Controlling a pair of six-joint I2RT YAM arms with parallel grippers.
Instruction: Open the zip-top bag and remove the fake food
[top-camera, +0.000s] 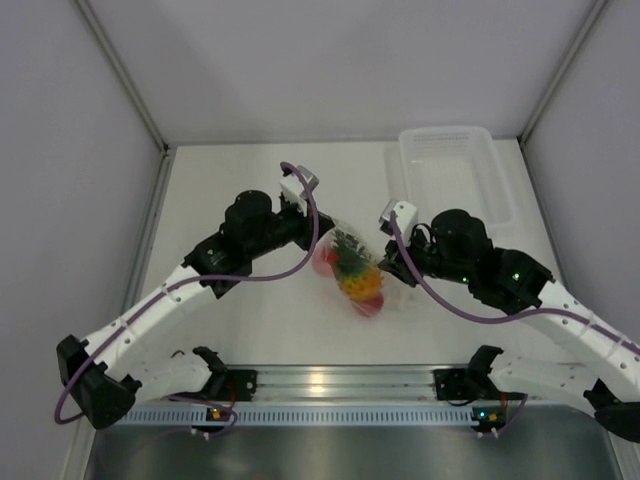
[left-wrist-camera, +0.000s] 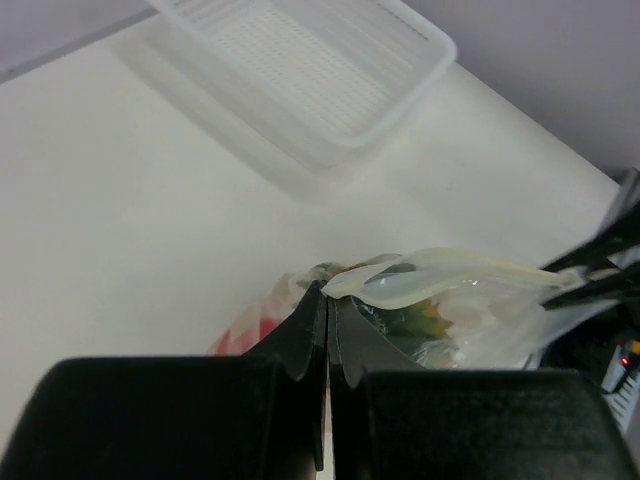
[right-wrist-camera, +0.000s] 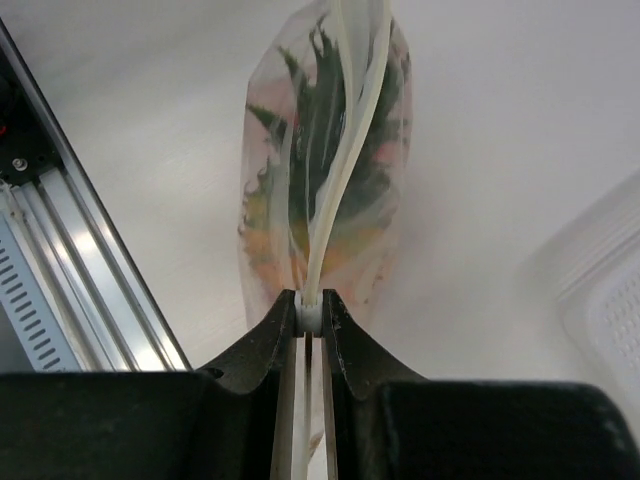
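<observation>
Clear plastic: zip-top bag is gripped at 2 strip ends, seemingly for parting.
Left fingers: pinched on bag edge.
Right fingers: pinched on strip.
Fake food: enclosed.

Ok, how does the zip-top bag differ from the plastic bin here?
The zip-top bag is soft and crinkled; the bin is rigid and rectangular. The bag is pinched at its zip edge by the left gripper and right gripper; the bin sits untouched at the far right of the table. The bag holds the fake food; no food shows in the bin. Both are see-through plastic.
</observation>
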